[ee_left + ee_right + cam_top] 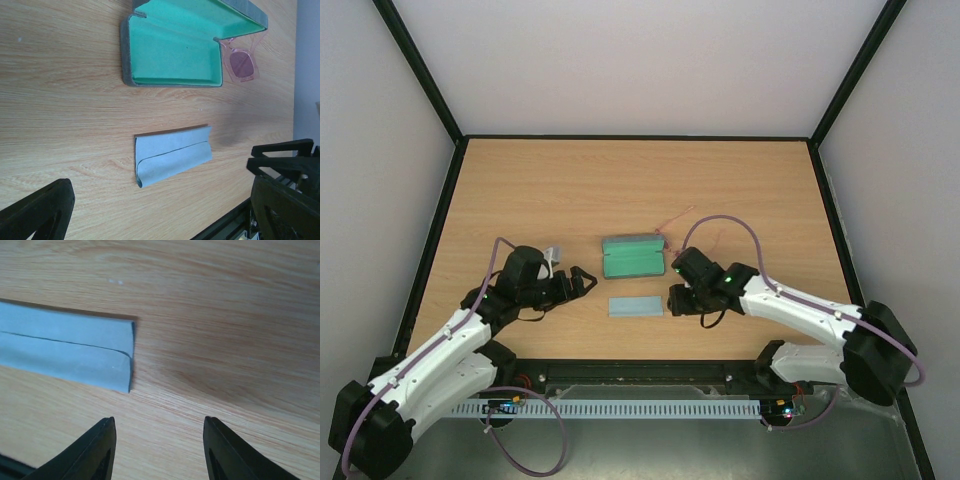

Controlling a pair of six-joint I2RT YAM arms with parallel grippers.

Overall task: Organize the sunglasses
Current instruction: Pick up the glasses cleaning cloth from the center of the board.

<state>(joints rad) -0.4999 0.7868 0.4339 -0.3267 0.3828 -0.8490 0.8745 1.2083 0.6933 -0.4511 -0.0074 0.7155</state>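
1. Task item. The sunglasses (243, 65), a small pair with a thin translucent pink frame and a squarish pinkish lens, are lying on the light wooden tabletop (620, 180).
- They are lying against the far right corner of the open oblong case (175, 45), which has a grey-blue shell and a green lining.
- In the left wrist view one lens is showing in full. The rest of the front is hiding behind the case's raised lid.
- In the top view only the slim pink arms are showing. They are reaching away from the case corner toward the back of the table.
- Neither pincer is touching the sunglasses.

2. Adjacent item. A light blue cloth (172, 155), folded into a strip, is lying flat on the table. It is sitting nearer the arm bases than the case and apart from it.

3. Left gripper (586, 281).
- The jaws are standing wide apart, with one black finger at each lower corner of the left wrist view.
- It is holding nothing.
- It is hovering left of the case and cloth and is pointing toward them.

4. Right gripper (158, 421).
- The jaws are standing moderately apart, with bare tabletop showing between the two black fingers (97, 447).
- It is gripping nothing.
- It is sitting just beside the cloth's right end, and the fingertips are not touching the fabric.
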